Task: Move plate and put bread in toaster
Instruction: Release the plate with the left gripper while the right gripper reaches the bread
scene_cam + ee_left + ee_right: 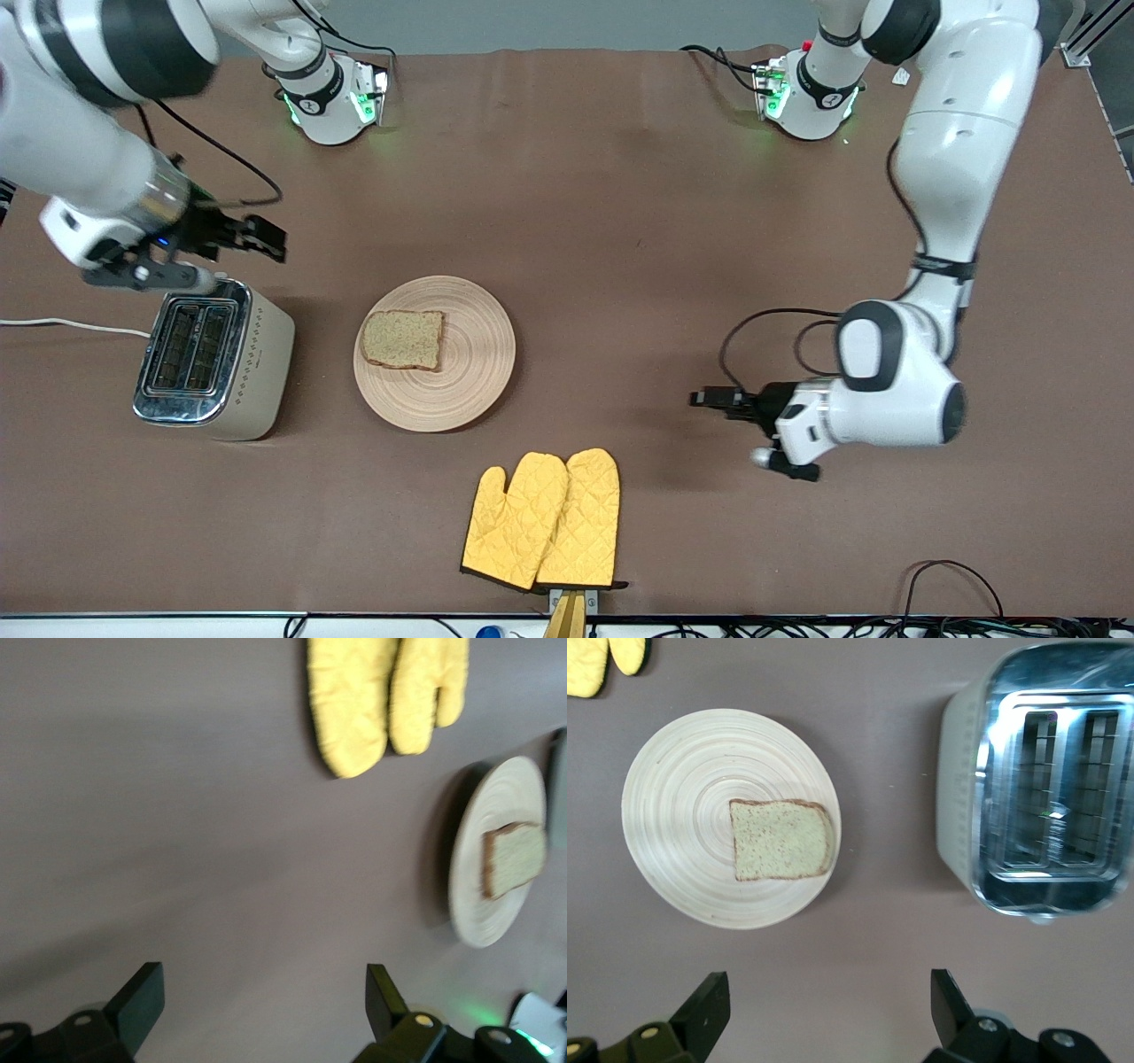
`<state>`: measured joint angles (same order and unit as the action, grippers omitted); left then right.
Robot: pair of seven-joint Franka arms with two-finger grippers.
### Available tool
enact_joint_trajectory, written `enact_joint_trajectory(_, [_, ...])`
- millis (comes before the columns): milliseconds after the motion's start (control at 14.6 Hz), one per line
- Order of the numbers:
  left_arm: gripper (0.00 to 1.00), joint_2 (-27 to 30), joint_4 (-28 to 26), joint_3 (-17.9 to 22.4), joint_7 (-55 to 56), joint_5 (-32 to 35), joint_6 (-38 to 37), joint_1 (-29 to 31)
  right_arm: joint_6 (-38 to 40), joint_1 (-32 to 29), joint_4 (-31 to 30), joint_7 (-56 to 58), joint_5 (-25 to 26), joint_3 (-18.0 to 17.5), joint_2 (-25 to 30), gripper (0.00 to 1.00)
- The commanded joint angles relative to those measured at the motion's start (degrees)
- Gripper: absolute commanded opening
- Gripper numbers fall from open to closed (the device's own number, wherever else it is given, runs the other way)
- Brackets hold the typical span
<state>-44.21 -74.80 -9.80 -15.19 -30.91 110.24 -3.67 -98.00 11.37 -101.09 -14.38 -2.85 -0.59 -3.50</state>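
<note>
The tan wooden plate (478, 359) lies mid-table with the bread (403, 338) flat on it, on the part toward the toaster. The chrome-topped toaster (213, 354) stands beside the plate toward the right arm's end, both slots empty. My right gripper (270, 239) is open and empty, up in the air just off the toaster's top. Its wrist view shows the plate (673, 815), bread (782, 840) and toaster (1045, 780) past the open gripper (830, 1010). My left gripper (704, 399) is open and empty, well up over bare table toward the left arm's end. Its wrist view shows the gripper (264, 1001), plate (478, 904) and bread (514, 858).
A pair of yellow oven mitts (545, 523) lies nearer the front camera than the plate; they also show in the left wrist view (385, 695). The toaster's white cord (71, 326) runs off the table's right-arm end. Black cables (771, 323) loop by the left arm.
</note>
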Motion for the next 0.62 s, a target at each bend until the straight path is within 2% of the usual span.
enact_joint_trajectory(0, [1.0, 5.9, -1.6, 0.0, 1.6, 8.5, -4.6, 2.2, -2.9, 1.7, 0.0, -1.6, -0.4, 0.3, -4.9, 1.0])
enact_joint_trajectory(137, [1.0, 9.5, -1.5, -0.1, 4.5, 16.1, -7.6, 3.6, -5.9, 1.9, -0.8, -1.6, -0.4, 0.3, -8.5, 1.0])
enact_joint_trajectory(274, [1.0, 13.4, -1.5, 0.0, 6.0, 21.3, -11.3, 3.8, -13.1, 2.0, -5.2, -1.6, -0.4, 0.3, -9.4, 1.0])
enact_joint_trajectory(411, [1.0, 16.9, -1.5, 0.0, 8.1, 25.6, -13.0, 3.8, -20.0, 2.4, -10.2, -1.6, -0.4, 0.3, -10.7, 1.0])
enact_joint_trajectory(548, [1.0, 19.4, -1.1, 0.0, 9.7, 27.1, -14.9, 3.9, -22.1, 3.1, -11.9, -1.7, -0.3, 0.4, -12.8, 1.0])
